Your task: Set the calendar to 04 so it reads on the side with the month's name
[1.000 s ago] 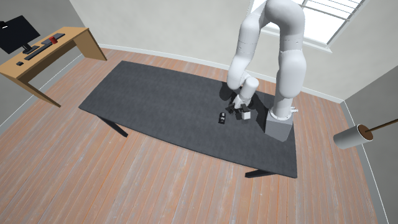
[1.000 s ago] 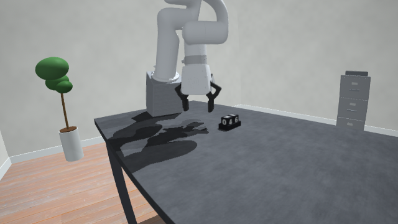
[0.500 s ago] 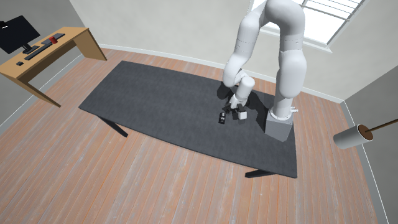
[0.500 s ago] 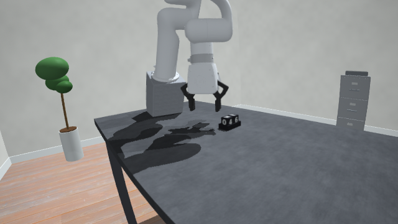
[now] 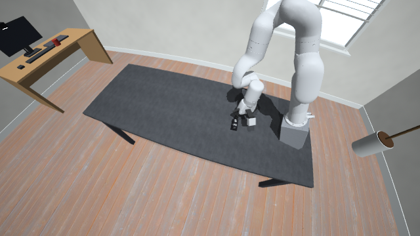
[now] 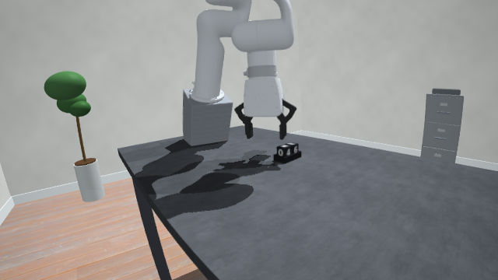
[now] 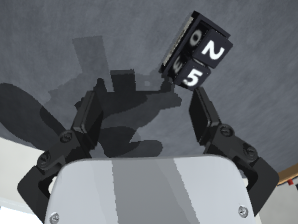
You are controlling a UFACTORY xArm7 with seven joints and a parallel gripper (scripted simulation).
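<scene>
The calendar point(image 6: 288, 152) is a small black tray with two black cubes side by side, standing flat on the dark table. In the exterior view the cube faces towards the camera read 0 and 4, and a 6 shows on the right side face. The calendar also shows in the top view point(image 5: 234, 124) and at the upper right of the wrist view point(image 7: 198, 52), where one top face reads 5. My gripper point(image 6: 265, 134) is open and empty. It hovers above the table just beside the calendar, on the robot-base side, and does not touch it. The gripper also shows in the wrist view point(image 7: 148, 92).
The robot's grey base block point(image 6: 205, 121) stands on the table behind the gripper. The table's near edge point(image 6: 156, 202) runs at the left. A potted plant point(image 6: 79, 136) and a filing cabinet point(image 6: 443, 126) stand off the table.
</scene>
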